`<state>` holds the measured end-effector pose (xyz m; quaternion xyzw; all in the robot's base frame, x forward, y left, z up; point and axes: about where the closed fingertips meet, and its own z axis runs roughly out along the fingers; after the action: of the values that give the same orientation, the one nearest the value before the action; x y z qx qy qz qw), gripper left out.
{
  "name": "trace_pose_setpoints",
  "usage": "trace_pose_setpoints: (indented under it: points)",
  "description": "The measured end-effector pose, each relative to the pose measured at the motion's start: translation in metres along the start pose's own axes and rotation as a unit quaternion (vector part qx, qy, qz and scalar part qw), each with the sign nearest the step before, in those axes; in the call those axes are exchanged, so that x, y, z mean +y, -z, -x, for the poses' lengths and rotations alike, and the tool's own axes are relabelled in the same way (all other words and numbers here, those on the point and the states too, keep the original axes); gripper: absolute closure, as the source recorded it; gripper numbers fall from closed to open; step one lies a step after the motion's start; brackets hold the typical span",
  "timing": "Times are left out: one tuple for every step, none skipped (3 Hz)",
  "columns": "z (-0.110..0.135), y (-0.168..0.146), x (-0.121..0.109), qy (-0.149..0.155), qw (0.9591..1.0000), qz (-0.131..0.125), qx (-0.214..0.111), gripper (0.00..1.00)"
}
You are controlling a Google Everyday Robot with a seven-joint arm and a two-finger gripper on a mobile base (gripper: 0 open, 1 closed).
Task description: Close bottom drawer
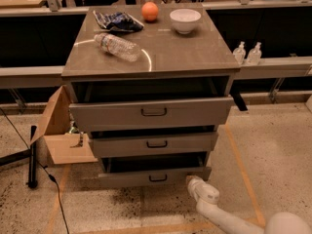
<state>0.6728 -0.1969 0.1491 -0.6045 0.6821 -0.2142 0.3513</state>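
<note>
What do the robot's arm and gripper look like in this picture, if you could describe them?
The arm is smooth, off-white and tubular, with a bulbous rounded joint at the lower right. The gripper, low by the right front corner of the bottom drawer, sits on a matching pale, rounded wrist housing. No cables or markings show.

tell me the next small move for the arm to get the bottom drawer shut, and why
Probably press the claw straight forward into the front of the bottom drawer. The drawer stands pulled out, with a dark gap above its panel, and the claw sits low by the panel's right end, right of the handle, seemingly at or near contact.
</note>
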Motion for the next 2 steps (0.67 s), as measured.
trace_pose_setpoints:
  points:
    - [-0.002, 0.002, -0.012, 0.004, 0.9999, -0.012, 0.004, 1.00]
    - [0.011, 0.006, -0.024, 0.021, 0.9997, 0.000, -0.013, 1.00]
